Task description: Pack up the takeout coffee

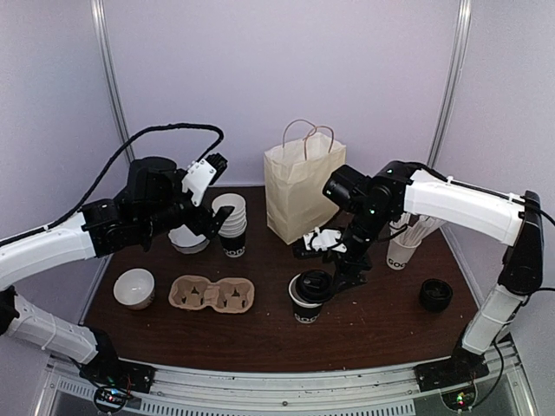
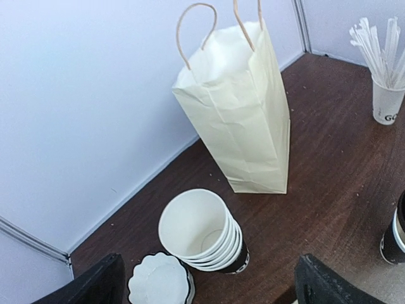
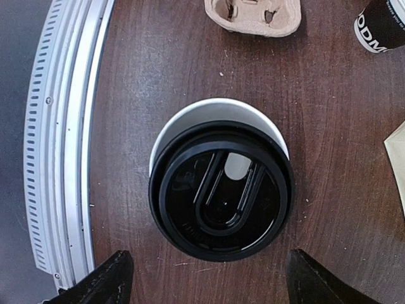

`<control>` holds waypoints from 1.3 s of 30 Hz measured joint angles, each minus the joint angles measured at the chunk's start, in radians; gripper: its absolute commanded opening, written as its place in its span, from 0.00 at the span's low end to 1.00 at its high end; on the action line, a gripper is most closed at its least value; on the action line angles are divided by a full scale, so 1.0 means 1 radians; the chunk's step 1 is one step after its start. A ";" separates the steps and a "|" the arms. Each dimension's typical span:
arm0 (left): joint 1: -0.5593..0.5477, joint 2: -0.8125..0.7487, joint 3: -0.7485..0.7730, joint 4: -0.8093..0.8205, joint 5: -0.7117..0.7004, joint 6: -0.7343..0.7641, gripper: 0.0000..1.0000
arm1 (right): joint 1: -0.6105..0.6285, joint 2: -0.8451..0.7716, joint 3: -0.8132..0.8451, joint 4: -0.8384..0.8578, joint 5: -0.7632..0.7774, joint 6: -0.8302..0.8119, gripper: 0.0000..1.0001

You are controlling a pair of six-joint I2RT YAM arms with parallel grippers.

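The takeout coffee (image 1: 308, 299) stands near the front middle of the table, a black cup with white lettering. In the right wrist view its black lid (image 3: 221, 190) sits off-centre, and a crescent of white rim shows on one side. My right gripper (image 1: 334, 279) hangs just above and beside it, open (image 3: 209, 278). Its fingertips (image 3: 107, 278) stand apart from the lid with nothing between them. My left gripper (image 1: 206, 224) is open (image 2: 212, 288) over the back left, above the stack of unlidded cups (image 2: 202, 231). The coffee also shows at the right edge of the left wrist view (image 2: 395, 237).
A cream paper bag (image 1: 299, 191) with handles stands upright at the back middle (image 2: 240, 114). A cardboard cup carrier (image 1: 211, 295) and a white bowl (image 1: 134, 288) lie front left. A pile of white dishes (image 2: 159, 282) is beside the cup stack. A white cup of sticks (image 1: 403, 247) and black lids (image 1: 435, 295) are on the right.
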 measured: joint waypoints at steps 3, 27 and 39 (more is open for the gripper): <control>0.002 -0.028 -0.018 0.043 -0.018 0.002 0.98 | 0.021 0.041 0.019 -0.003 0.033 -0.005 0.87; 0.002 -0.026 -0.018 0.064 -0.010 0.005 0.98 | 0.076 0.131 0.098 -0.027 0.102 0.002 0.87; 0.002 -0.026 -0.018 0.063 -0.001 0.006 0.98 | 0.108 0.137 0.100 -0.018 0.150 0.018 0.75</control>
